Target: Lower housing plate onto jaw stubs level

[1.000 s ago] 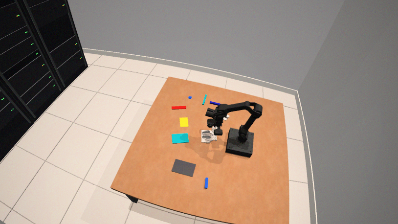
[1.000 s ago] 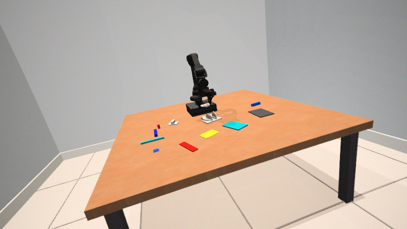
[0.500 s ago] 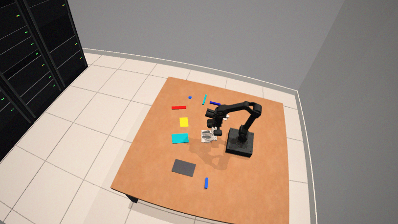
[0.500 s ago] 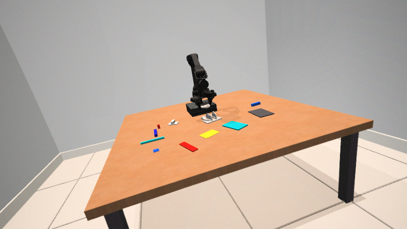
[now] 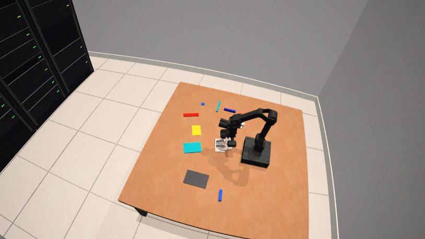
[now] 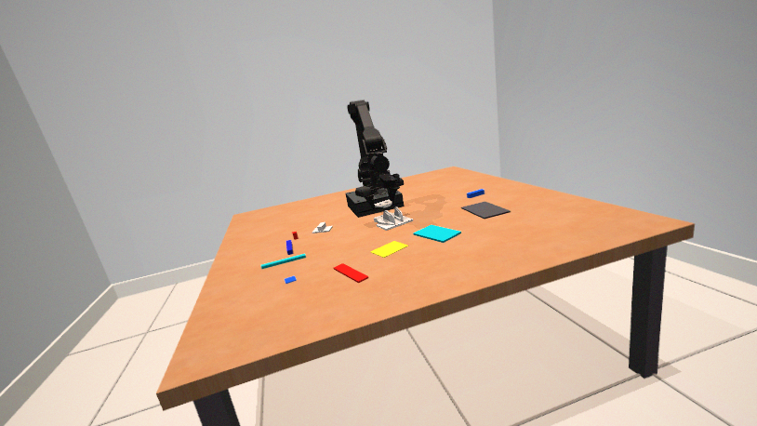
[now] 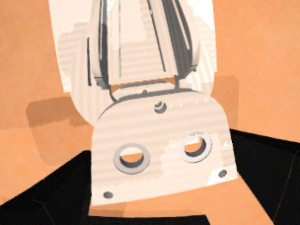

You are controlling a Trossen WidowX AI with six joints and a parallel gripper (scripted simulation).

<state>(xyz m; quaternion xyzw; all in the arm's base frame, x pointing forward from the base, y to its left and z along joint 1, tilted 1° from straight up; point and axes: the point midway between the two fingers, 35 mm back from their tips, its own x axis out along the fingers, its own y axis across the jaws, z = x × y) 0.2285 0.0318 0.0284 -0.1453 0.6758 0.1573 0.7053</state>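
My gripper is shut on the white housing plate, gripping its opposite sides. The plate has two large ringed holes and smaller ones. It hangs above the robot-side end of the white base, with a gap below it in the exterior view. Its tilt is too small to judge. Two grey-white jaws, the left jaw and right jaw, stand side by side on the base. The plate hides the jaw stubs and pins in the wrist view.
A small white part stands beyond the arm. Cyan and yellow plates lie beside the base. A dark grey plate and blue bar lie farther off. The robot's black base is close behind.
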